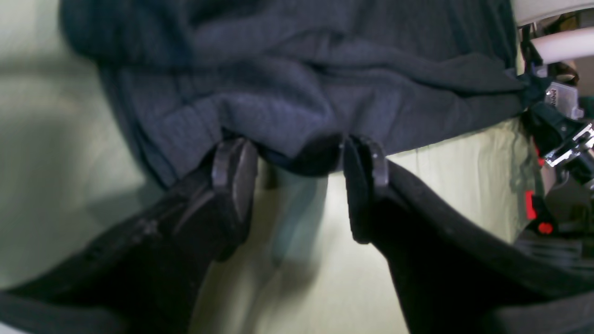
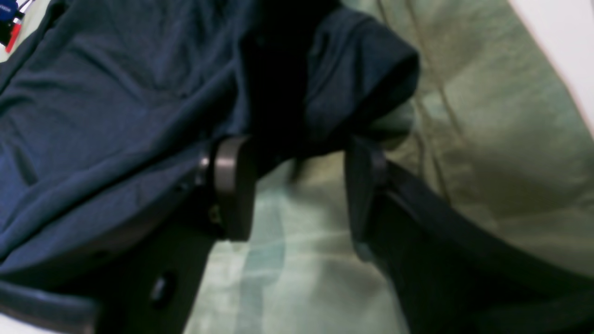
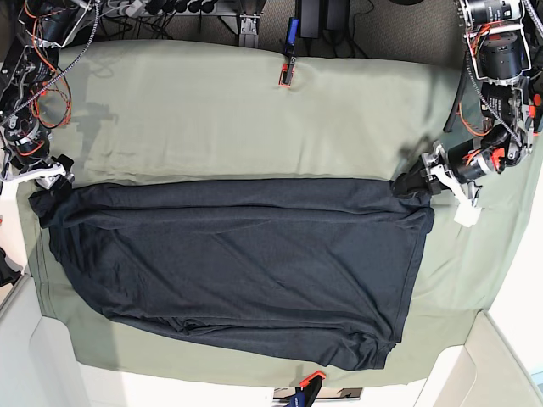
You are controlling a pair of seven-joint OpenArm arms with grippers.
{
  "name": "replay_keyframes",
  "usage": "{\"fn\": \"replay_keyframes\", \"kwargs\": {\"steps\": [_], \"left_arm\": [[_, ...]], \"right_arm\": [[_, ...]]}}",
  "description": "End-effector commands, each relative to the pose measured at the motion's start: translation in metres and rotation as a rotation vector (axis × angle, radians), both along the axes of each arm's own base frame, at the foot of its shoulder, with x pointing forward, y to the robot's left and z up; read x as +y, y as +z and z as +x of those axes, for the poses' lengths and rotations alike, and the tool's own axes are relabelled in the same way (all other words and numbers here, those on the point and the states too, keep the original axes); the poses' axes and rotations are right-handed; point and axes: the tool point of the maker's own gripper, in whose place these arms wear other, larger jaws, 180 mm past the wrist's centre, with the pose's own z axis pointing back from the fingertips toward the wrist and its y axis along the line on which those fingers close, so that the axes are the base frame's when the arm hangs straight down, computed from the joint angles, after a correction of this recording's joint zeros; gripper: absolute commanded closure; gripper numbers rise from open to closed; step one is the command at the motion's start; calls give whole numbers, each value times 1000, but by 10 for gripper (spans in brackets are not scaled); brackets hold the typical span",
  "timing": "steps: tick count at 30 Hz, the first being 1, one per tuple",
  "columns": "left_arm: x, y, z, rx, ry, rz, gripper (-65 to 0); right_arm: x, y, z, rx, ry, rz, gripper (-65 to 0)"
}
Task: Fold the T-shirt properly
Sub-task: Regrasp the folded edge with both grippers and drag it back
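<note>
Charcoal-navy knit covers most of the middle of the tabletop (image 3: pixel 254 110), which is draped in a sage-green cloth (image 3: pixel 212 93): the T-shirt (image 3: pixel 246 263) lies spread wide across it, its far edge stretched in a nearly straight line from one side to the other and its near edge sagging in loose, rumpled folds toward the front. At the left of the base view, the right hand (image 3: pixel 53 186) sits at the shirt's far-left corner, where the fabric is bunched into a small dark knot against it. In the right wrist view the right hand (image 2: pixel 297 153) shows its two fingers standing well apart, with a gathered fold of the shirt (image 2: pixel 116 116) lying across their tips and bare green cloth (image 2: pixel 487 139) visible in the gap lower down; whether the fabric is truly pinched there I cannot tell, as the picture is blurred. Further right in the base view, the shirt's far-right corner is drawn up into a tight dark bunch at the left hand (image 3: pixel 416 182). The left wrist view shows the left hand (image 1: pixel 299 155) with its fingers likewise set wide apart, a thick rolled edge of the shirt (image 1: pixel 301 93) lying between and across the tips, green cloth (image 1: pixel 445 185) below. Beyond the table's far edge, cables and dark equipment line the back.
</note>
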Motion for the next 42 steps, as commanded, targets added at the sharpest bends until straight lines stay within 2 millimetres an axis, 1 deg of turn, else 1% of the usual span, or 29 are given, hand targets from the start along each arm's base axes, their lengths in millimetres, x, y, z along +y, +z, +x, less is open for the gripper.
{"fn": "replay_keyframes", "kwargs": {"steps": [1, 6, 10, 14, 17, 21, 22, 23, 25, 26, 28, 29, 30, 32, 33, 35, 38, 42], "left_arm": [[3, 3, 5, 3, -13, 27, -332], [11, 7, 22, -32, -5, 98, -331], [15, 0, 24, -8, 17, 94, -332], [14, -9, 22, 14, 36, 72, -332], [11, -9, 24, 6, 40, 62, -331], [14, -10, 28, -12, 48, 98, -328], [14, -10, 29, -14, 50, 101, -307], [14, -10, 29, -14, 50, 100, -270], [14, -10, 29, -14, 50, 101, -167], [14, -10, 29, -15, 50, 101, -128], [14, -10, 29, -14, 50, 101, -82], [15, -10, 29, -15, 50, 101, -66], [15, -10, 29, -14, 50, 101, -45], [15, -12, 27, -6, 44, 109, 0], [15, -13, 26, 4, 37, 111, 0], [16, -12, 23, 15, 27, 116, 0], [21, -4, 26, 1, 22, 123, 0], [38, 14, 27, -26, 13, 160, 0]], "right_arm": [[-4, 17, 11, -55, 1, -15, -309], [2, 18, 16, -62, 19, -18, -309], [7, 21, 27, -69, 27, -23, -309], [11, 15, 41, -65, 17, 21, -309], [14, 6, 50, -55, 5, 60, -309], [16, -1, 55, -35, 2, 75, -309], [16, -2, 56, -32, 2, 75, -309], [15, -2, 56, -29, 3, 70, -308], [15, -2, 56, -29, 3, 70, -308], [15, -2, 56, -30, 2, 69, -308], [15, -3, 56, -29, 2, 66, -307], [15, -3, 56, -29, 2, 67, -285], [15, -3, 56, -29, 2, 66, -235], [15, -3, 56, -28, 3, 66, -75], [15, -3, 56, -25, 6, 65, 0], [19, -2, 56, -28, 39, 59, 0], [25, -3, 54, -18, 67, 78, 0], [30, 4, 49, -32, 91, 110, 0]]}}
